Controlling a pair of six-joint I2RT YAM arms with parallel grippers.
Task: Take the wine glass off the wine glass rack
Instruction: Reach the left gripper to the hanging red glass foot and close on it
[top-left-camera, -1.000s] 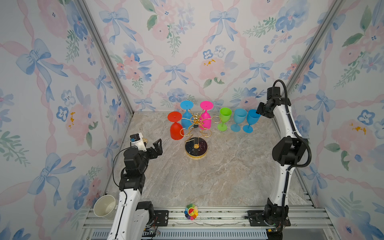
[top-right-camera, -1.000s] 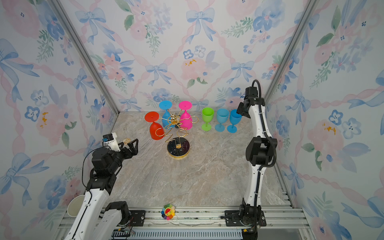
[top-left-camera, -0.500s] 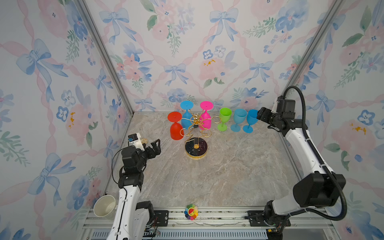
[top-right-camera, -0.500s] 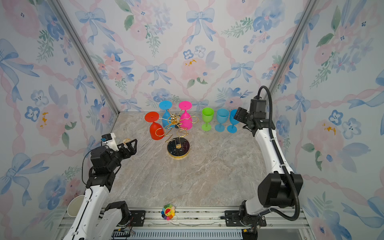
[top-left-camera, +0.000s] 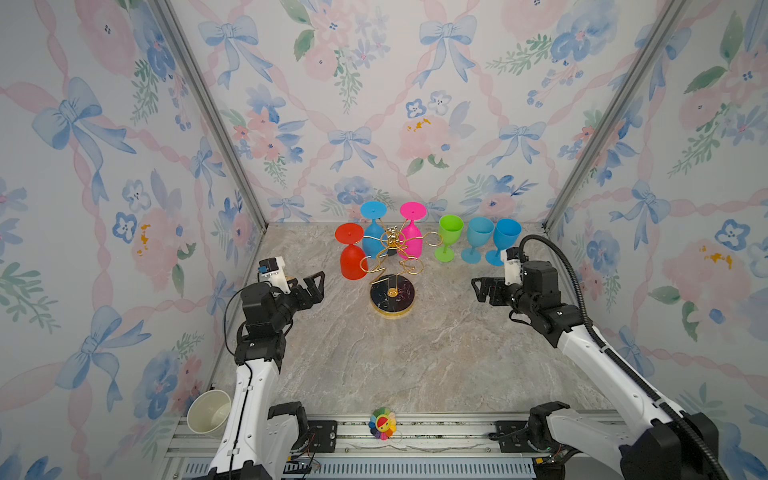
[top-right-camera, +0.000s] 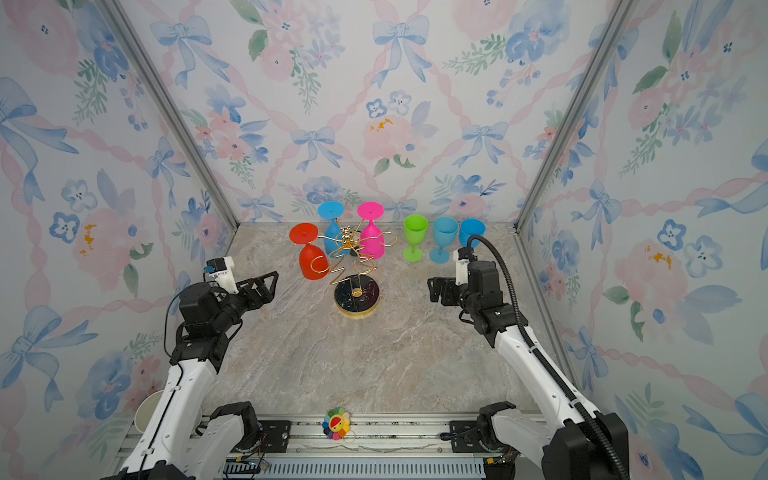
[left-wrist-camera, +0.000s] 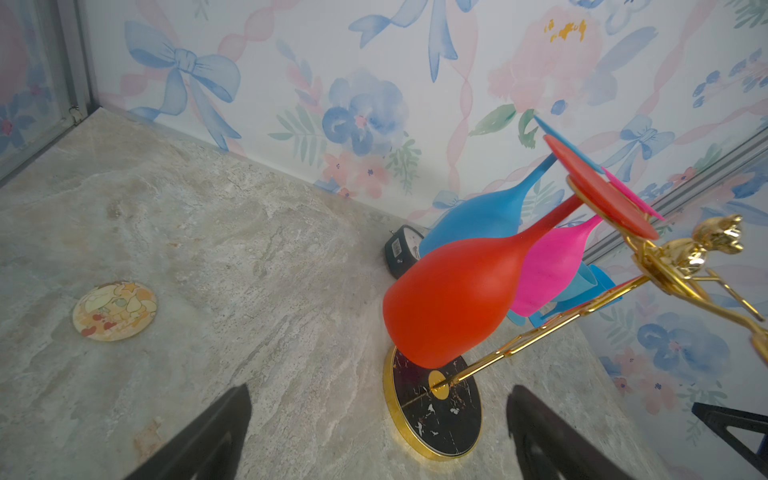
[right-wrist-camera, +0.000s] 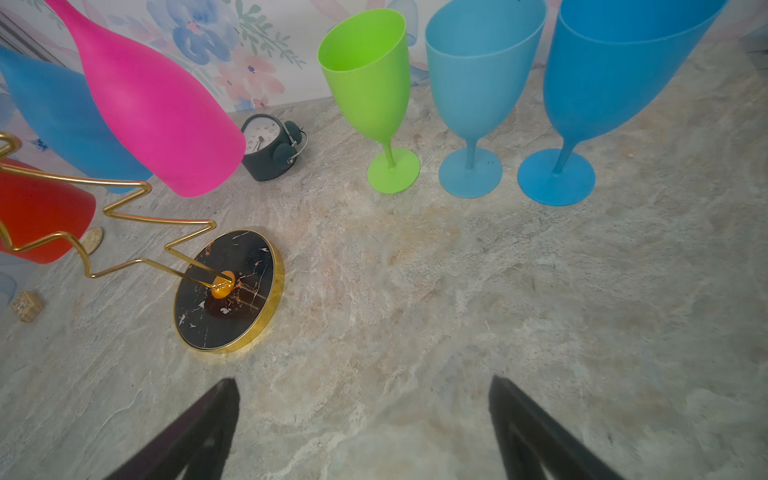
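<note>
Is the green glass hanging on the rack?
No, the green glass stands upright on its foot on the table.

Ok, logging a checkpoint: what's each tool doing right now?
Left tool: open, holding nothing.
Right tool: open, holding nothing.

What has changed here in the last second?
The right gripper has drawn back from the rightmost blue glass at the rear toward the front, open and empty. The left gripper stays open, hardly moved. The red glass, hanging blue glass and pink glass stay on the wine glass rack.
</note>
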